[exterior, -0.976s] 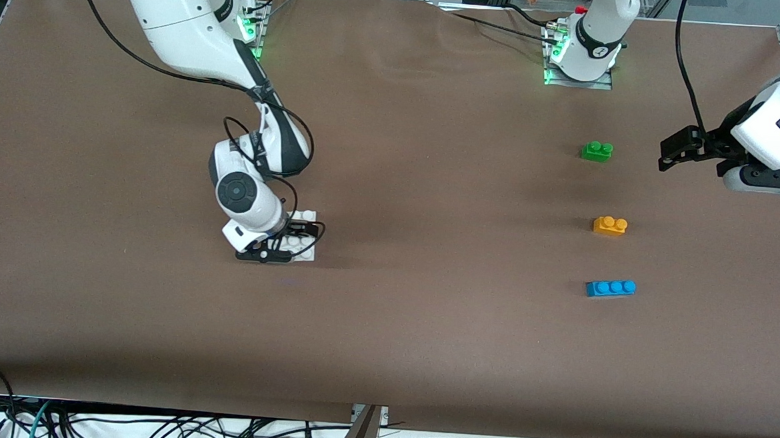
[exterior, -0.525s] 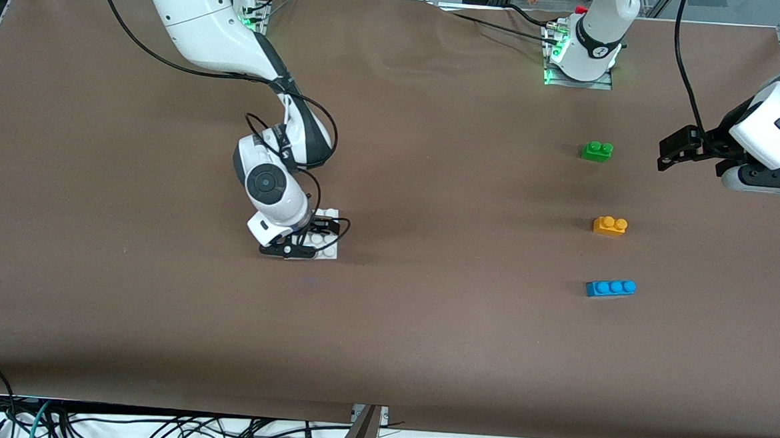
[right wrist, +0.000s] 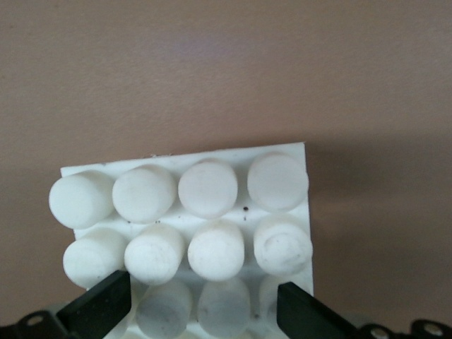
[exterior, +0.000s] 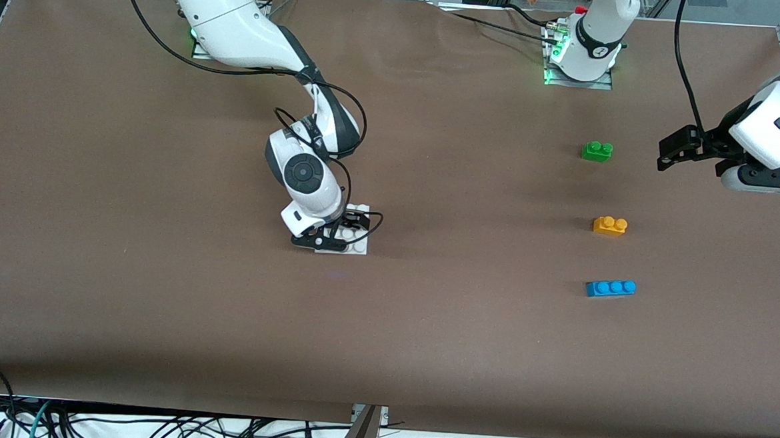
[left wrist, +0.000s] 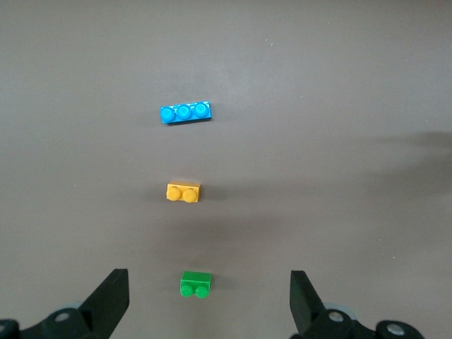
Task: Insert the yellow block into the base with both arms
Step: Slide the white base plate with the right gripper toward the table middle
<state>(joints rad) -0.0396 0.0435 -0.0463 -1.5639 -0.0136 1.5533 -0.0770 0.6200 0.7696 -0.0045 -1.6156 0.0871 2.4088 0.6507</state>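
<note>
My right gripper is open over the base, a flat, white, rigid plate with a studded grid; it sits low on the brown table near the middle. I judge it light and stiff, best gripped by its edges. My left gripper waits with jaws apart, hanging over the left arm's end of the table. The yellow block lies between a green brick and a blue brick. I judge it hard, light and slick; grip its flat sides.
</note>
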